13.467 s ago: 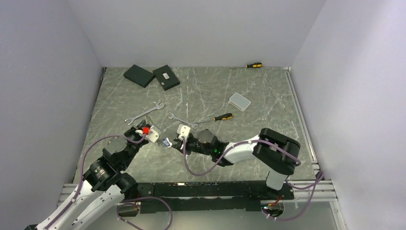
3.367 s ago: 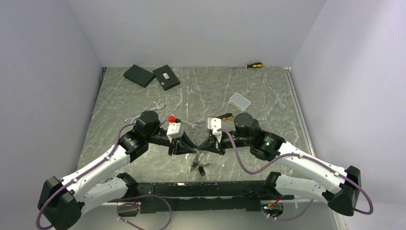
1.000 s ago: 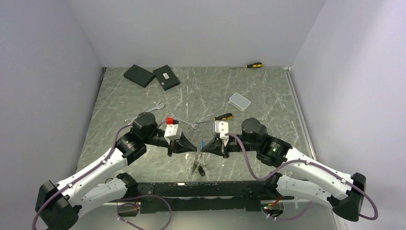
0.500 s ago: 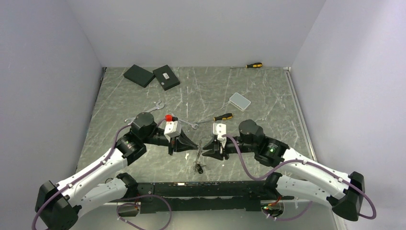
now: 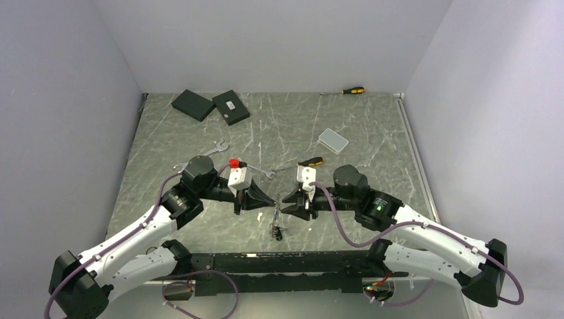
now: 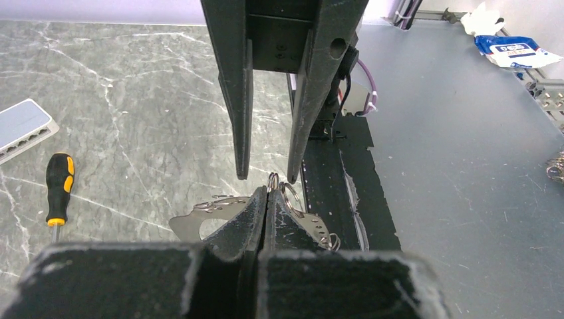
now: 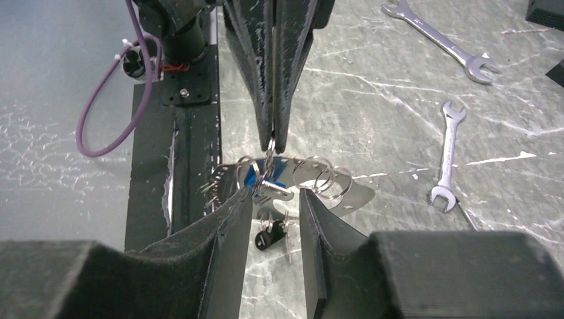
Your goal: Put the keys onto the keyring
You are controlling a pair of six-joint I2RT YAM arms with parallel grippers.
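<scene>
Keyring [image 7: 269, 159]: cluster of small silver wire split rings, hanging clear of the table near its front edge, between the two gripper tips.
Left gripper [image 7: 273, 143]: closed, fingertips pinching the top ring of the cluster.
Right gripper [image 7: 274, 194]: jaws parted, fingertips close to the cluster; contact cannot be told.
Key [image 7: 268, 237]: small, black-headed, hanging lowest under the rings.
Plate [image 7: 356, 193]: flat silver metal piece among the rings, beside a small blue piece [image 7: 261, 176].
Table [image 7: 372, 100]: grey marbled slab.
Spanners [image 7: 449, 149]: two flat silver open-ended tools, lying apart beyond the left gripper.
Screwdriver [image 6: 58, 183]: yellow-and-black handle, lying just beyond the right gripper.
Case [image 6: 20, 126]: pale grey, rectangular, farther back.
Boxes [image 5: 194, 104]: two flat black, far left corner.
</scene>
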